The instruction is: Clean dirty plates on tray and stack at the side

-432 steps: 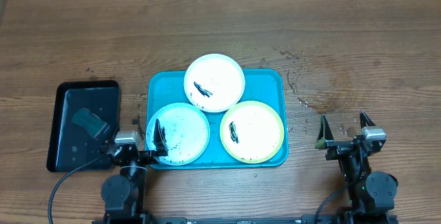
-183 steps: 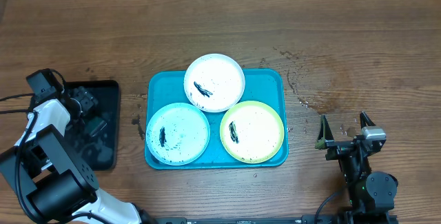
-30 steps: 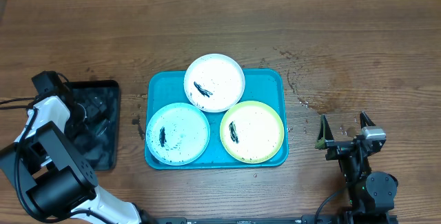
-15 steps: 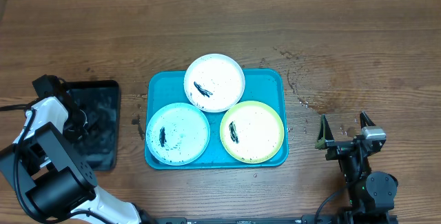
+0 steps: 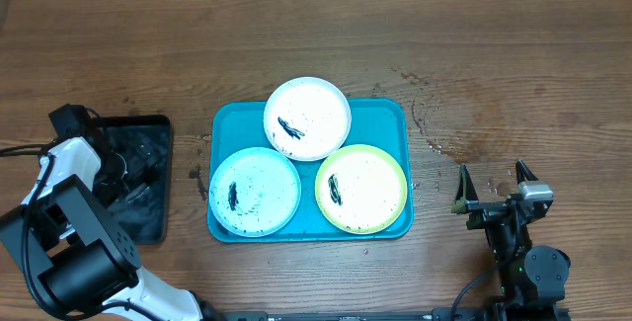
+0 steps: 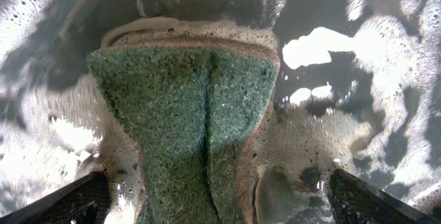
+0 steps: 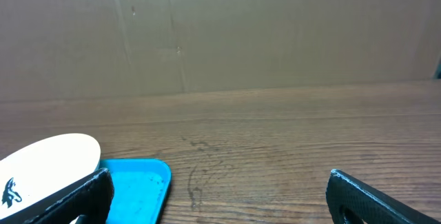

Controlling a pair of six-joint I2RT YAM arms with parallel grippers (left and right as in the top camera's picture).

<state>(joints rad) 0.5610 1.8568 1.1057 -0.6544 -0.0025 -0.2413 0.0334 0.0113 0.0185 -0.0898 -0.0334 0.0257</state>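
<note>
From above, the left gripper cannot be made out: it is covered by its own arm, which reaches over the black tray. In the wrist view the left gripper is seen with its jaws spread wide. Only the two fingertips show, cut off at the bottom corners. A green sponge lies between them, creased down its middle, its lower end lost at the frame edge. Neither finger is seen touching it, and nothing is gripped. The black tray's floor is largely masked by suds and glare.

The right gripper is parked at the near right of the table, well apart from the tray. Its jaws are fully parted and nothing is between them.

Three plates lie on the tray. The white plate is at the far side and overhangs the far rim. The blue plate is at the near left and the green plate at the near right. Each is marked with a black smear and specks. Whether the white plate's edge rests on the other two cannot be told. In the right wrist view only a slice of the white plate and one tray corner are seen.
</note>
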